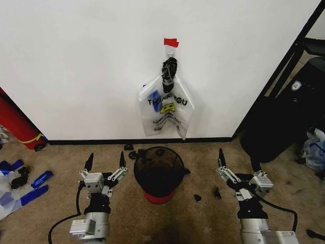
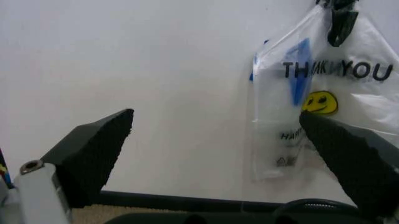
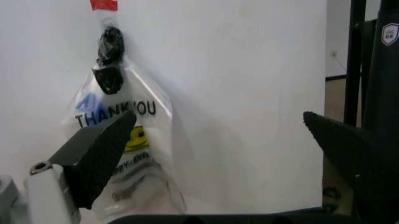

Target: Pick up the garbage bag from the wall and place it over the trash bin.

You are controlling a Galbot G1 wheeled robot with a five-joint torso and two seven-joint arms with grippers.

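Garbage bag point(image 1: 166, 108) on wall point(image 1: 76, 66) above trash bin point(image 1: 158, 173), left claw point(image 1: 105, 161) and right claw point(image 1: 237, 158) agape

The garbage bag point(image 1: 165, 109) hanging on the wall point(image 1: 91, 66) carries black "THANK YOU" lettering above a yellow smiley (smaller print lines beneath it are too fine to read).
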